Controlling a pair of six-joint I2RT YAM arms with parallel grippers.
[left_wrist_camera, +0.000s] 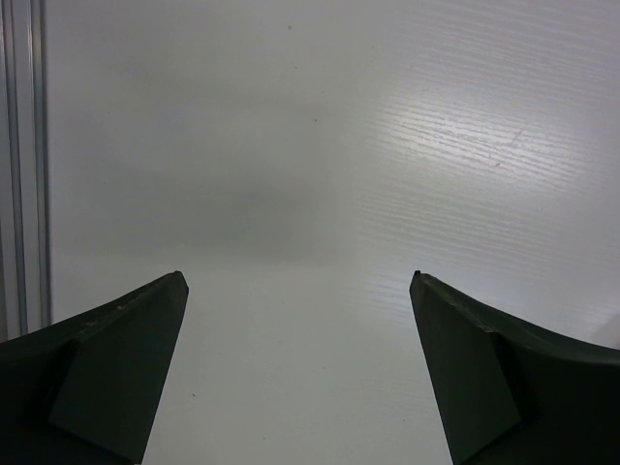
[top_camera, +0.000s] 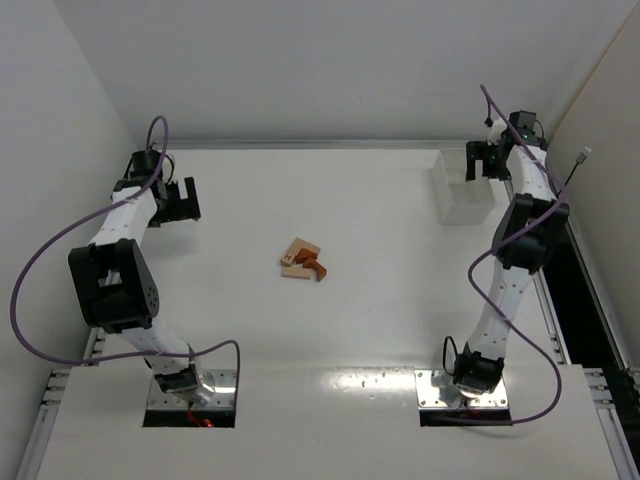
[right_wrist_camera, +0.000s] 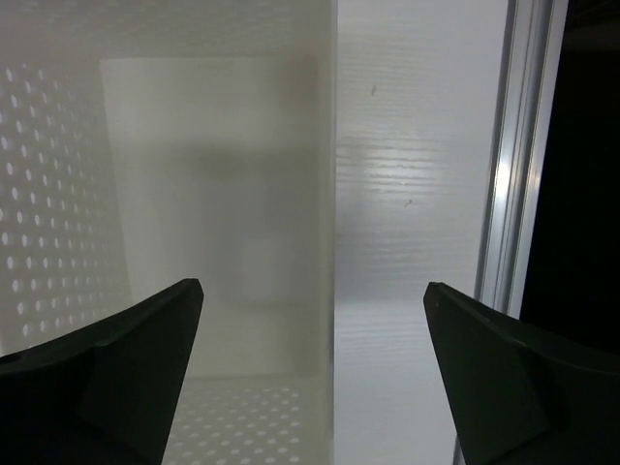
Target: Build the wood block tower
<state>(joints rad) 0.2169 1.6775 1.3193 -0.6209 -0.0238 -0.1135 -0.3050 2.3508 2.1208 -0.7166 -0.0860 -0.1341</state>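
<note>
A small cluster of wooden blocks (top_camera: 303, 260), pale tan and reddish-orange, lies flat near the middle of the white table in the top view. My left gripper (top_camera: 183, 200) is open and empty at the far left, well away from the blocks; its wrist view shows only bare table between the fingers (left_wrist_camera: 116, 368). My right gripper (top_camera: 485, 160) is open and empty at the far right, above the white tray (top_camera: 462, 190). The right wrist view shows the tray's wall (right_wrist_camera: 334, 194) between the spread fingers (right_wrist_camera: 504, 378). The blocks show in neither wrist view.
The white perforated tray (right_wrist_camera: 58, 194) stands at the back right near the side wall. An aluminium rail (right_wrist_camera: 509, 194) runs along the table's right edge, another along the left edge (left_wrist_camera: 24, 165). White walls close the back and sides.
</note>
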